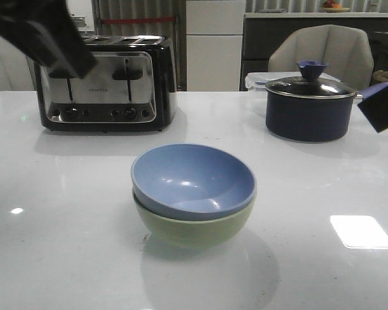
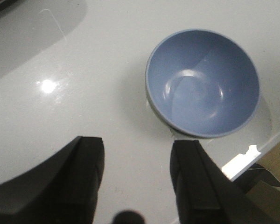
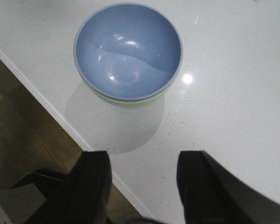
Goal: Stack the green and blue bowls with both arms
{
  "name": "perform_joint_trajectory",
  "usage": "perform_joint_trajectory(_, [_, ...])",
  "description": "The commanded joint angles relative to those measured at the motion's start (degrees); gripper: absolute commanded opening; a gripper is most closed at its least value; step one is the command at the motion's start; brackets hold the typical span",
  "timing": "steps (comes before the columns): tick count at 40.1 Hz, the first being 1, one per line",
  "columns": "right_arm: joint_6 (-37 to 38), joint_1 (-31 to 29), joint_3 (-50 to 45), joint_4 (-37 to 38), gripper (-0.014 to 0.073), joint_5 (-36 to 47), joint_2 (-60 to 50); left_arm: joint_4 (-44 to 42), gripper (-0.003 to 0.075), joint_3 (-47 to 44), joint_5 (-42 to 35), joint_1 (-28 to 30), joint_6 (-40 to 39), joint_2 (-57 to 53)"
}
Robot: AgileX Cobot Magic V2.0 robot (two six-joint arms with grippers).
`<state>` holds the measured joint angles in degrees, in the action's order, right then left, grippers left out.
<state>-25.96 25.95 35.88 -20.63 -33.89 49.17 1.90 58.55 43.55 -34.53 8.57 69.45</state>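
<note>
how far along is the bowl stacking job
It looks essentially done: the dusty blue matte bowl sits nested inside the pale sage green matte bowl on the white table. Nothing is in hand; the left end effector and right end effector are open and clear of the stack. Nothing obvious remains.

Blue bowl [image 1: 193,179] sits nested in green bowl [image 1: 194,227] mid-table, w/ bare white table [image 1: 64,245] all round the stack: left, right and front sides open for approach. Behind it, toaster [image 1: 107,84] blocks rear-left, dark saucepan [image 1: 309,106] rear-right (a wide gap between them stays clear). Left gripper [image 2: 135,179] and right gripper [image 3: 142,184] both hang above bare tabletop near the stack, fingers spread, nothing between them. Table edge [image 3: 46,107] runs just beside the bowls on near side.
</note>
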Motion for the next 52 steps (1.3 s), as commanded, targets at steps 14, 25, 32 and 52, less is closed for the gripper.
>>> perform_joint_trajectory(14, [-0.6, 0.0, 1.4, -0.8, 0.0444, 3.5, -0.6, -1.9, 0.0402, -14.8, -2.2, -0.1, -0.2, -26.4])
perform_joint_trajectory(25, [-0.6, 0.0, 1.4, -0.6, 0.0444, 3.2, -0.1, -1.9, 0.0402, -19.7, -2.1, -0.1, -0.2, -32.6])
perform_joint_trajectory(32, [-0.6, 0.0, 1.4, -0.5, 0.0354, 3.0, 0.7, -1.9, 0.0402, -20.2, -2.4, -0.1, -0.2, -32.6])
perform_joint_trajectory(52, [-0.5, 0.0, 1.4, -0.6, 0.0057, 1.0, 1.1, -1.6, 0.0197, -20.2, -2.4, -0.1, -0.3, -32.6])
